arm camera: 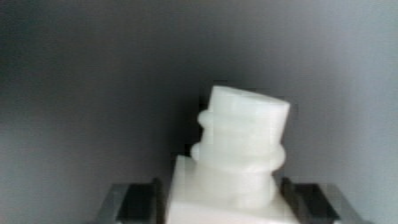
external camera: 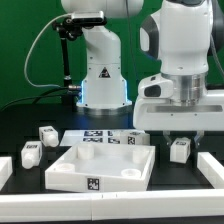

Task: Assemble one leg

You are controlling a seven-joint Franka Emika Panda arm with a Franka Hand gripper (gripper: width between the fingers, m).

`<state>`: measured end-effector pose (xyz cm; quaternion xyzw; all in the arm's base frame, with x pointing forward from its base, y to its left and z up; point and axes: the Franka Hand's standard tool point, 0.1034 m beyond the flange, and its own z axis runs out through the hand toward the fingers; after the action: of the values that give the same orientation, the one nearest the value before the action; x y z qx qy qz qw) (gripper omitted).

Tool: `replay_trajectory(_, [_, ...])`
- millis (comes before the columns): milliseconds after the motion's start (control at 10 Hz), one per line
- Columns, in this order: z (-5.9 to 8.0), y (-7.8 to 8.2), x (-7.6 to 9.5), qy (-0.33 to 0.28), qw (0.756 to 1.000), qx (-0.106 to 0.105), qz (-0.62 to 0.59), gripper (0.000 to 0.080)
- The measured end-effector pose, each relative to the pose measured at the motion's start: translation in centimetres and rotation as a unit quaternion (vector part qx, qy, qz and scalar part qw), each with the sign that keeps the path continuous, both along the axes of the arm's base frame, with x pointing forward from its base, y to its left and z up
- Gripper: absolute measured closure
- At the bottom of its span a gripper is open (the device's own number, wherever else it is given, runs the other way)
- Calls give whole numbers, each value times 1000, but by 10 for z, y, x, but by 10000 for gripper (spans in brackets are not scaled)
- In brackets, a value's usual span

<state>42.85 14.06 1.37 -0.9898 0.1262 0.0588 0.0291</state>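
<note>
Gripper (external camera: 180, 137): jaws closed on the leg (external camera: 180, 151), which hangs directly beneath them, at or just above the table, near the white tray-like part (external camera: 70, 181) at the exterior view's centre-left. In the wrist view the leg (arm camera: 240, 140) fills the gap between the fingers (arm camera: 134, 203). Its long axis runs outward from them, slightly tilted. The arm's wrist points straight down. A second leg (external camera: 45, 133) and a third leg (external camera: 30, 155) lie close together at the exterior view's left.
</note>
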Motion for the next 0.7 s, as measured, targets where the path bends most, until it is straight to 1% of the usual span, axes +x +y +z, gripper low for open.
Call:
replay_trajectory(100, [1,6,-26,2,1000,-4,3,489])
replay_trajectory(200, [-2,9,-40,5,1000,-7,12,489])
replay_trajectory(300, [-5,9,-43,4,1000,-8,15,489])
replay_trajectory(400, [-7,6,-42,4,1000,-8,18,489])
replay_trajectory(500, [-6,8,-41,3,1000,-7,20,489])
replay_trajectory(600, [-6,9,-37,0,1000,-6,22,489])
replay_trajectory(700, [-7,5,-30,-6,999,-3,37,489])
